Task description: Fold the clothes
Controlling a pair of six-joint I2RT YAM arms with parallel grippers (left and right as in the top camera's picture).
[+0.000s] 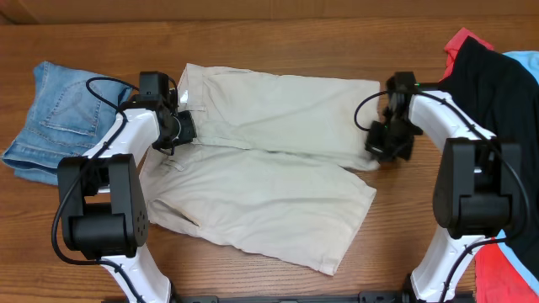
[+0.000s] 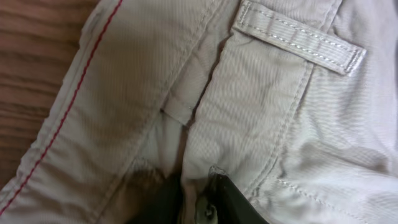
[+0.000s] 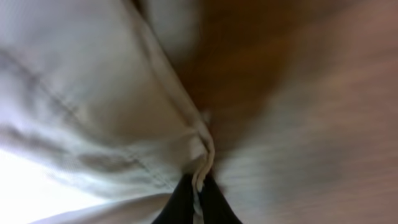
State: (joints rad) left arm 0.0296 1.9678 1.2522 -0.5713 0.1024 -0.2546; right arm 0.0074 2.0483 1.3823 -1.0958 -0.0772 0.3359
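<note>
I have the left gripper [image 1: 174, 128] pinched down on the khaki shorts [image 1: 269, 168] at the waistband end. On the left wrist camera its jaws are nearly together, with a fold of beige cloth bunched between the dark fingers [image 2: 233, 200]. A belt loop [image 2: 298, 37] lies ahead and to the right of the fingertips, and a line of red stitching [image 2: 68, 106] runs along the cloth to their left. Bare table [image 2: 28, 62] shows beyond that.

The right gripper [image 1: 384, 145] is at the far end of the shorts, on the hem of the upper leg. The right wrist picture is blurred, but I can make out the two fingers [image 3: 181, 202] drawn in tight with the hem edge caught between them. Cloth spreads to the left of the fingers and wood to the right.

From overhead the shorts lie spread flat between my two grippers, with the lower leg running out toward the arm bases.

A blue denim garment [image 1: 50, 118] lies folded just outside the left gripper. Outside the right gripper, apart from it, sits a heap with a black garment [image 1: 497, 84] on top, red cloth [image 1: 461, 40] at its edge and a bit of light blue cloth [image 1: 526, 61]
</note>
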